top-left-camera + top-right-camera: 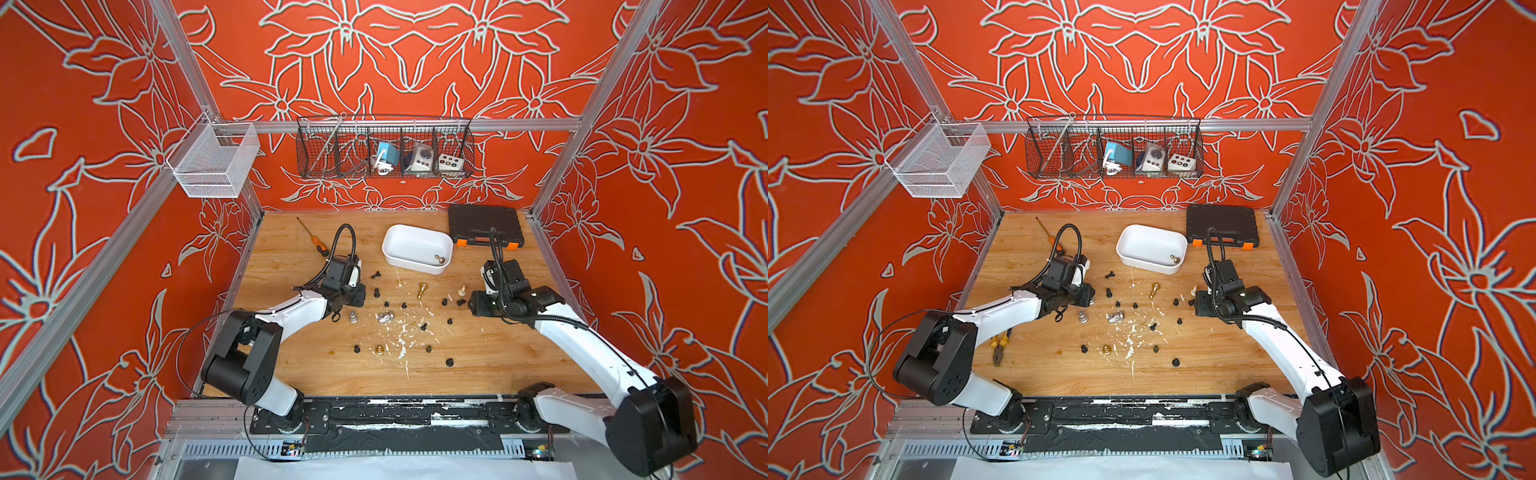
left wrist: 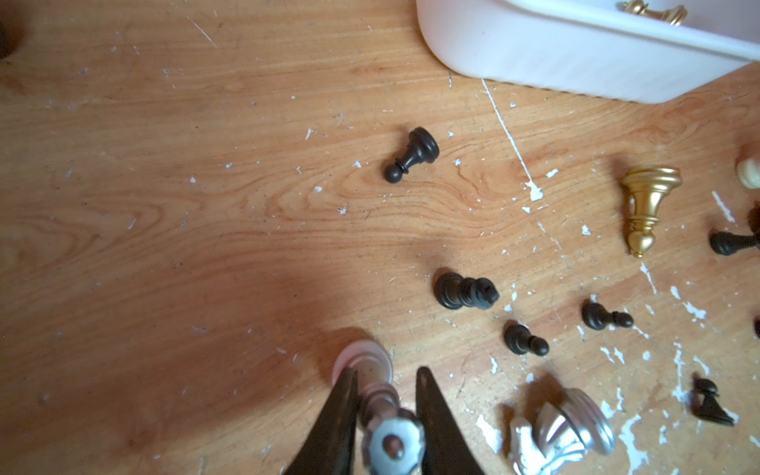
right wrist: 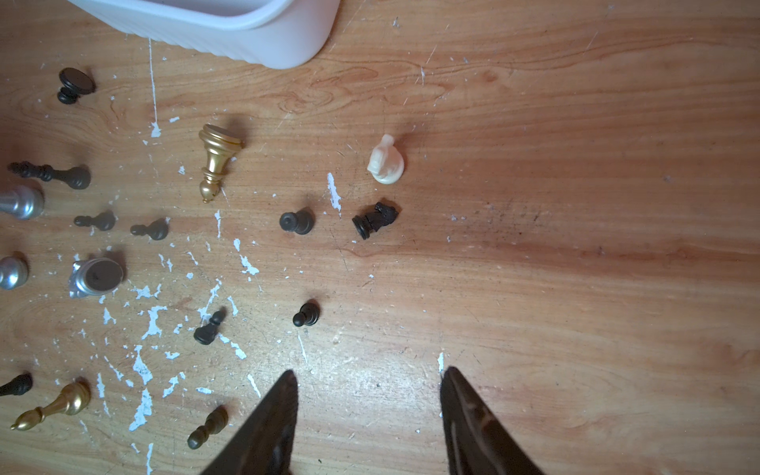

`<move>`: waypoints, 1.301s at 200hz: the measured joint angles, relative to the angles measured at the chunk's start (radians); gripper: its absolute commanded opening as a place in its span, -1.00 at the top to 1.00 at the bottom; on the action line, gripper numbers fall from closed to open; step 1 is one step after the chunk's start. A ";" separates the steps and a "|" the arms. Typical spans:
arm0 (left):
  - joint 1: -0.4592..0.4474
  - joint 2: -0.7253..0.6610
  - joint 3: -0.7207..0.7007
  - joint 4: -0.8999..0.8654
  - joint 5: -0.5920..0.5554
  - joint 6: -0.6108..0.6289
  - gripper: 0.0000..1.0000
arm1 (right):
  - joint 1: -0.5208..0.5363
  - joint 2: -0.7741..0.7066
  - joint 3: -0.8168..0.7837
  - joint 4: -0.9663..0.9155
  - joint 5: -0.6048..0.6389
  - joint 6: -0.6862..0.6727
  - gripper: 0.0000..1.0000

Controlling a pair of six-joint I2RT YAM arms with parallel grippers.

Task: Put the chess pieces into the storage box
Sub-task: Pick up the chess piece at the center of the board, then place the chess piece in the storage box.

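Note:
In the left wrist view my left gripper (image 2: 386, 372) is shut on a standing silver chess piece (image 2: 392, 444), one finger on each side of it. A silver knight (image 2: 563, 427) lies just beside it. My right gripper (image 3: 370, 372) hangs open over bare wood with nothing between its fingers. The white storage box (image 1: 409, 266) stands toward the back of the table between the two arms and holds one gold piece (image 1: 439, 260). A gold piece (image 1: 422, 291), a cream knight (image 3: 384, 162) and several black pawns (image 3: 305, 316) lie scattered in front of the box.
An orange-handled screwdriver (image 1: 313, 239) lies at the back left and a black toolcase (image 1: 484, 226) at the back right. Pliers (image 1: 998, 347) lie under the left arm. A white mesh basket (image 1: 214, 164) and a black wire basket (image 1: 384, 149) hang on the frame.

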 measured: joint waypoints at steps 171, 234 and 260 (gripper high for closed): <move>-0.013 -0.019 0.191 -0.055 0.012 0.016 0.59 | 0.000 -0.027 -0.001 -0.011 0.015 0.002 -0.16; -0.065 0.102 0.434 -0.054 0.040 0.016 0.59 | 0.000 -0.064 -0.002 -0.015 0.022 0.005 -0.16; -0.086 0.216 0.546 -0.054 0.043 0.017 0.59 | -0.001 -0.081 -0.008 -0.023 0.027 0.005 -0.17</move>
